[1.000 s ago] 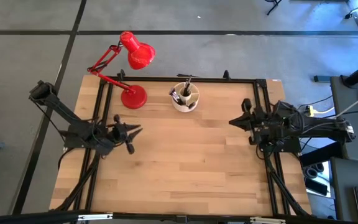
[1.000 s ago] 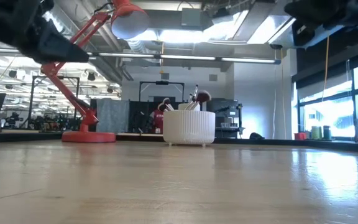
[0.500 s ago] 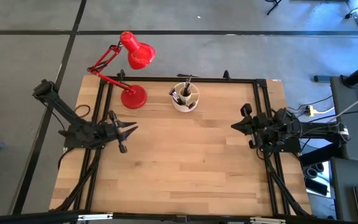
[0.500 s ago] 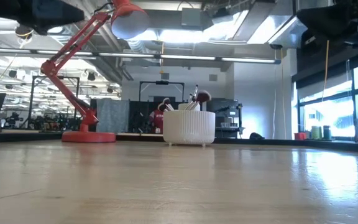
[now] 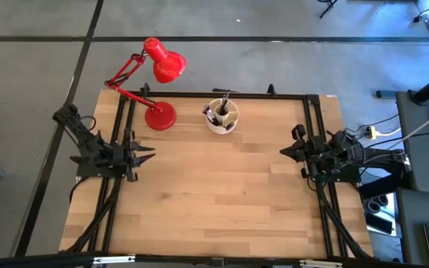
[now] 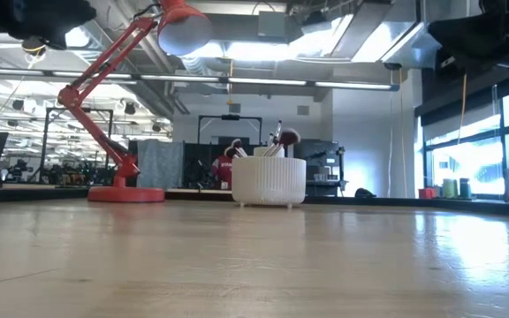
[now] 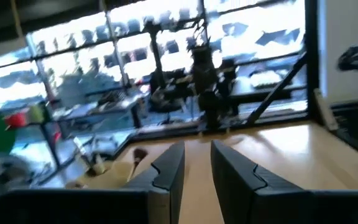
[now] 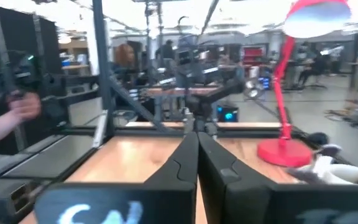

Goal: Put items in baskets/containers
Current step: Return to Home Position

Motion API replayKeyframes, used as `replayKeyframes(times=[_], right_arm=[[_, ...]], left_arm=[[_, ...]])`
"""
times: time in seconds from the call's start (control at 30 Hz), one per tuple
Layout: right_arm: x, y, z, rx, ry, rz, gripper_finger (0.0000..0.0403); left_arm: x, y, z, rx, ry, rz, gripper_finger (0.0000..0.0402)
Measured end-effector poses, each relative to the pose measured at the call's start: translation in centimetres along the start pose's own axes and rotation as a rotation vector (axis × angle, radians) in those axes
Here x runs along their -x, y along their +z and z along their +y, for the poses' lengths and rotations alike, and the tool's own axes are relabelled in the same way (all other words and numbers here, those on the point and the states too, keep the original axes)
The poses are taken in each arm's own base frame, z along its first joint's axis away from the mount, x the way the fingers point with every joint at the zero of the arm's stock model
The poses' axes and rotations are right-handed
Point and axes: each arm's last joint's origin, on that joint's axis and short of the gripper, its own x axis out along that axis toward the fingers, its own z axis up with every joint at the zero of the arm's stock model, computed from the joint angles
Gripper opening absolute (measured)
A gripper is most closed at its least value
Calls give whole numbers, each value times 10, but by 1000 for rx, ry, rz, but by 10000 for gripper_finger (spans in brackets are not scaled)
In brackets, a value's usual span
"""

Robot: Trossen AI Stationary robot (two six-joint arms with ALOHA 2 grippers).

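Observation:
The cream ribbed cup (image 5: 221, 119) (image 6: 269, 181) stands upright on the table near the middle of its far edge. Several dark-handled makeup brushes (image 5: 223, 103) (image 6: 281, 138) stand in it, bristle tips up. No brush lies on the wood in the high view. My left gripper (image 5: 147, 155) (image 7: 196, 163) hovers open by the table's left edge, pointing right, far from the cup. My right gripper (image 5: 282, 152) (image 8: 196, 146) hovers shut by the right edge, pointing left. The right wrist view shows the cup (image 8: 328, 167) only as a blur at its edge.
A red desk lamp sits on its round base (image 5: 160, 116) (image 6: 126, 193) at the far left, left of the cup, with its head (image 5: 167, 65) beyond the far edge. A black frame rail (image 5: 222, 94) runs around the table. Bare wood (image 5: 222, 186) lies between the arms.
My left arm has drawn back toward the table's left edge, and its gripper has moved left with it and up toward the low view's top corner. My right gripper has pulled slightly toward the right edge. The cup and brushes have stayed put.

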Motion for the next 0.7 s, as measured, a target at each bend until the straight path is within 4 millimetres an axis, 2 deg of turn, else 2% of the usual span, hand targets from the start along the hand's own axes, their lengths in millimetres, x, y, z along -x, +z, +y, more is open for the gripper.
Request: replayKeyframes(times=[0.2,0.37,0.53,0.7], right_arm=[[-1,-9,-3,-16,-95,10,8],[-2,-12,-4,-30,-101,16,6],[-2,-12,-4,-19,-97,15,11],[-2,-12,-4,37,-94,18,9]], left_arm=[[0,-20,4,-1,-82,-168,74],[-6,-30,7,34,-45,-152,74],[-9,-34,9,32,-128,-149,74],[-13,-39,14,39,-107,-119,74]])
